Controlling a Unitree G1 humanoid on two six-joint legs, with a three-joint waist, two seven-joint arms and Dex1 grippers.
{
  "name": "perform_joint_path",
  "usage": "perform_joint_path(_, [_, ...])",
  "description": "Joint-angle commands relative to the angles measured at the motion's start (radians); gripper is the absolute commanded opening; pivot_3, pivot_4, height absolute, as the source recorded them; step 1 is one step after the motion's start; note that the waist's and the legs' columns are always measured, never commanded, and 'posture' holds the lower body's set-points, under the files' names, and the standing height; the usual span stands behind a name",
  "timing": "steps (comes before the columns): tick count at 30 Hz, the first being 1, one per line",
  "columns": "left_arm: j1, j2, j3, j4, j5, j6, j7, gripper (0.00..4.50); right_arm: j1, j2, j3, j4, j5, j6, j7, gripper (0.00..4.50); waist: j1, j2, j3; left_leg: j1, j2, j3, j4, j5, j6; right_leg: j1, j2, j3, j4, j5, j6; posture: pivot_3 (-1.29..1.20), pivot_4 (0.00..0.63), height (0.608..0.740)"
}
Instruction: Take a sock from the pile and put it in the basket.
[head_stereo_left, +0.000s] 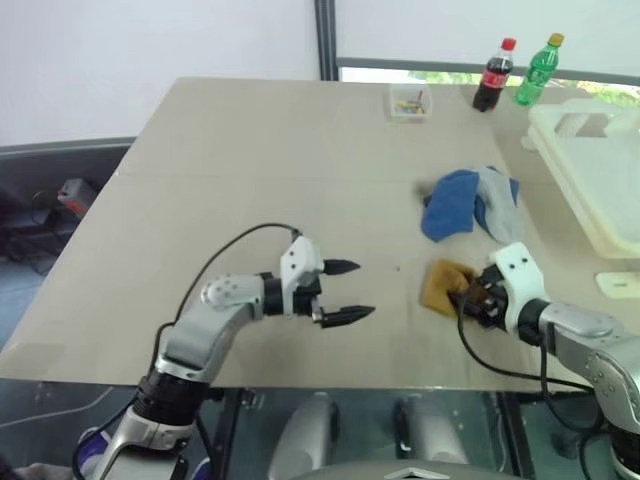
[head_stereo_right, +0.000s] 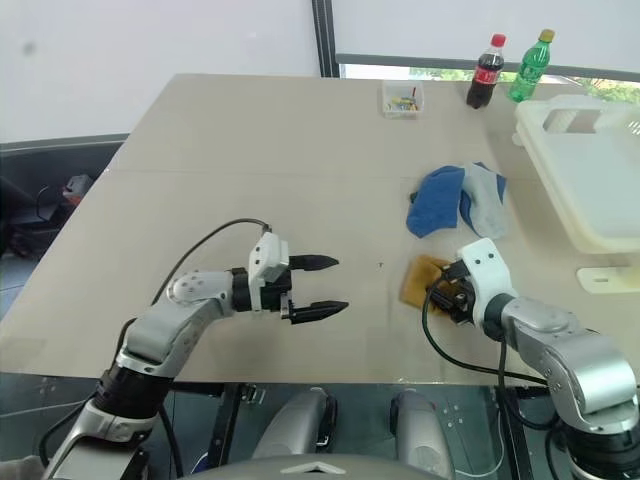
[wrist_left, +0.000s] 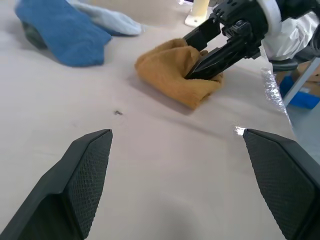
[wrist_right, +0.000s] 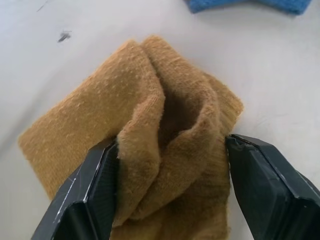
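A mustard-yellow sock (head_stereo_left: 440, 283) lies bunched on the table near its front edge, a little apart from the pile. My right gripper (head_stereo_left: 465, 297) is part open around its raised fold (wrist_right: 165, 115), one finger on each side. The pile holds a blue sock (head_stereo_left: 450, 205) and a light grey one (head_stereo_left: 497, 200) and sits just beyond. At the table's right edge stands the cream-white basket (head_stereo_right: 548, 165). My left gripper (head_stereo_left: 362, 290) hovers open and empty over bare table, left of the mustard sock, pointing toward it.
A small clear box (head_stereo_left: 410, 102) sits at the far edge with a cola bottle (head_stereo_left: 492, 75) and a green bottle (head_stereo_left: 537, 70) to its right. A small white piece (head_stereo_left: 618, 283) lies near the basket's front corner.
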Motion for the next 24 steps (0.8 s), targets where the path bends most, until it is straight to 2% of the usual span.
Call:
perform_joint_path(1, [-0.018, -0.002, 0.023, -0.044, -0.01, -0.029, 0.009, 4.5, 0.015, 0.013, 0.038, 0.094, -0.009, 0.053, -0.007, 3.14, -0.002, -0.002, -0.001, 0.001, 0.0, 0.0, 0.0, 0.0, 0.0, 0.001, 0.0, 0.0, 0.0, 0.0, 0.0, 0.0, 0.15, 0.74])
perform_joint_path(3, [-0.022, -0.008, 0.03, -0.065, -0.029, -0.022, 0.014, 4.5, 0.022, -0.008, 0.083, 0.112, -0.001, 0.059, 0.019, 2.54, -0.008, -0.005, -0.003, 0.003, 0.001, 0.0, 0.0, 0.0, 0.0, 0.003, 0.0, 0.0, 0.0, 0.0, 0.0, 0.0, 0.15, 0.74])
perform_joint_path(5, [-0.019, -0.011, 0.033, -0.088, -0.046, -0.019, 0.012, 4.5, 0.027, -0.009, 0.093, 0.123, 0.011, 0.067, 0.034, 1.74, -0.011, -0.009, -0.007, 0.004, 0.001, 0.0, 0.0, 0.0, 0.0, 0.004, 0.0, 0.0, 0.0, 0.0, 0.0, 0.0, 0.15, 0.74])
perform_joint_path(7, [-0.008, -0.018, 0.033, -0.098, -0.051, -0.035, 0.012, 4.5, 0.032, 0.0, 0.089, 0.139, 0.018, 0.065, 0.044, 0.71, -0.011, -0.012, -0.01, 0.004, 0.001, -0.001, 0.0, 0.0, 0.0, 0.005, 0.0, -0.002, 0.0, 0.0, 0.0, 0.0, 0.15, 0.74])
perform_joint_path(9, [-0.003, -0.025, 0.03, -0.1, -0.048, -0.052, 0.015, 4.5, 0.028, 0.008, 0.081, 0.154, 0.021, 0.061, 0.047, 0.13, -0.012, -0.016, -0.014, 0.005, 0.002, -0.001, 0.0, 0.0, 0.0, 0.005, 0.0, -0.002, -0.001, 0.0, 0.0, 0.0, 0.15, 0.74])
perform_joint_path(13, [-0.002, -0.055, 0.035, -0.092, -0.045, -0.081, 0.036, 4.5, -0.01, 0.077, -0.001, 0.169, 0.059, 0.04, 0.048, 0.11, -0.012, -0.018, -0.016, 0.006, 0.002, -0.002, 0.0, 0.0, 0.0, 0.007, 0.0, -0.002, -0.002, 0.0, 0.0, 0.0, 0.15, 0.74])
perform_joint_path(18, [-0.027, -0.111, 0.039, -0.08, -0.049, -0.106, 0.078, 4.5, -0.12, 0.229, -0.226, 0.182, 0.134, -0.081, 0.012, 0.11, -0.026, -0.012, -0.012, 0.006, 0.004, 0.0, 0.0, 0.0, 0.0, 0.006, 0.002, 0.0, -0.002, 0.0, 0.0, 0.0, 0.15, 0.74])
perform_joint_path(21, [-0.074, -0.165, 0.056, -0.078, -0.075, -0.085, 0.13, 4.5, -0.259, 0.28, -0.396, 0.233, 0.182, -0.144, -0.069, 0.1, -0.022, 0.001, -0.003, 0.002, 0.003, 0.001, 0.0, 0.0, 0.0, 0.001, 0.002, 0.001, 0.0, 0.003, 0.004, 0.0, 0.15, 0.74])
perform_joint_path(24, [-0.136, -0.212, 0.05, -0.048, -0.069, -0.091, 0.163, 4.5, -0.423, 0.253, -0.516, 0.351, 0.188, -0.223, -0.147, 0.1, -0.018, 0.003, -0.002, -0.002, 0.001, 0.001, 0.0, 0.0, 0.0, -0.002, 0.002, 0.002, 0.002, 0.003, 0.004, 0.0, 0.15, 0.74])
